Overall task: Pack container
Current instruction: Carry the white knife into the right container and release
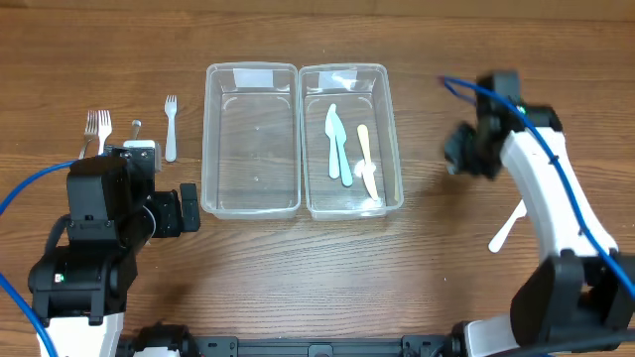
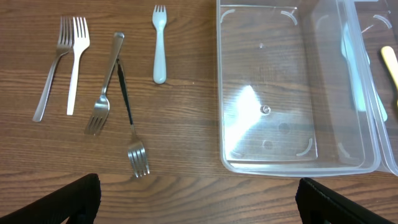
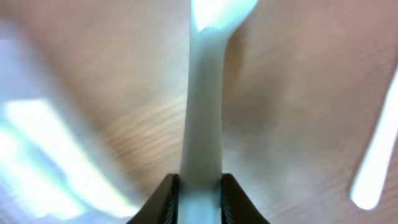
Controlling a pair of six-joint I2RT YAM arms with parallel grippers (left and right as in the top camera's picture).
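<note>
My right claw (image 3: 199, 186) is clamped on the handle end of a pale plastic utensil (image 3: 202, 118), held over the table just right of the cutlery box (image 1: 393, 129). It should be light, stiff and slick, so I judge a mid-handle grip steadier. My left claw (image 2: 199, 202) gapes wide near the forks (image 2: 76, 62).

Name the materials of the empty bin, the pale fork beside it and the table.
Empty bin: clear glossy plastic; the wood grain shows through it and light glares off its floor. Pale fork: probably plastic, since it is opaque, matte and thick-handled with no metallic shine. Table: wood-grain surface with a satin finish; I cannot tell solid wood from laminate.
</note>
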